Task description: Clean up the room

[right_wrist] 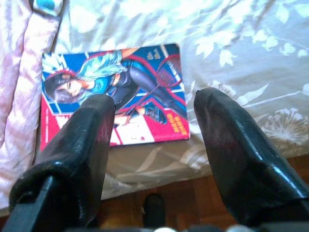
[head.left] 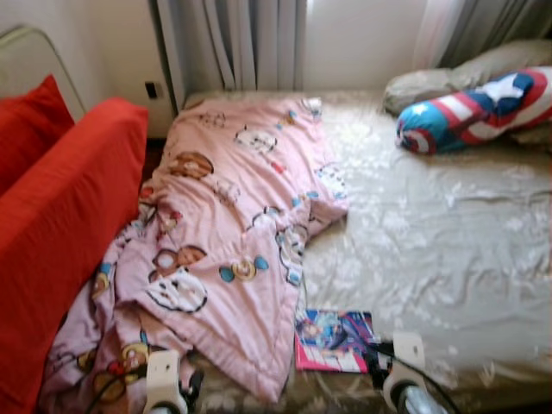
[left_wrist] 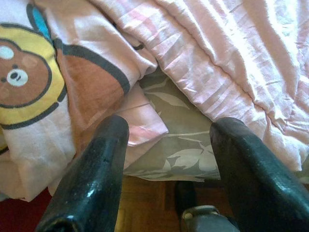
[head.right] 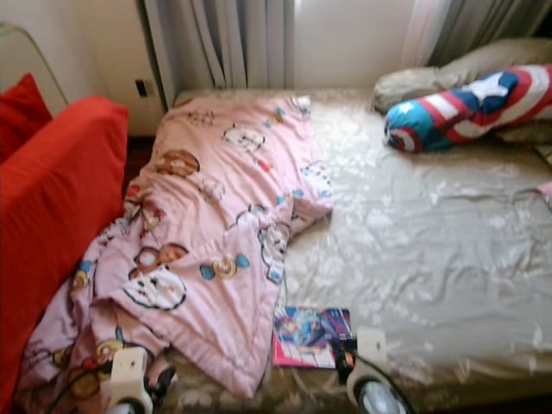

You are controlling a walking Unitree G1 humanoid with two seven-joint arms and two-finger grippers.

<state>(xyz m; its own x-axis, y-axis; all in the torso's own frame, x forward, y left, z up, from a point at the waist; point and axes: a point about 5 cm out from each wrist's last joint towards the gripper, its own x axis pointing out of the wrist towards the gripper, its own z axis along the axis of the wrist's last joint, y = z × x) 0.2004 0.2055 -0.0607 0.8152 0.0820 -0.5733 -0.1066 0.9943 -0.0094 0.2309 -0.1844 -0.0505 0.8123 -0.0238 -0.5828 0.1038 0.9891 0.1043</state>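
Comic book (right_wrist: pixel 116 92): flat at the near edge of the bed (head.left: pixel 448 250), just right of the pink cartoon quilt (head.left: pixel 233 233). Likely thin, light, glossy, bendable; take by its near edge. Right hand (right_wrist: pixel 154 121) and left hand (left_wrist: pixel 166 150): both spread wide, holding nothing

Both arms are held low and forward, and their white wrist parts with black cables show at the bottom edge of the head views. The left hand (left_wrist: pixel 166 159) points downward with its two black fingers (left_wrist: pixel 91 179) spread wide apart, and nothing is between them. The right hand (right_wrist: pixel 154 130) also points downward, and its two black fingers (right_wrist: pixel 236 150) are likewise wide apart and hold nothing. The two hands are well apart from each other.
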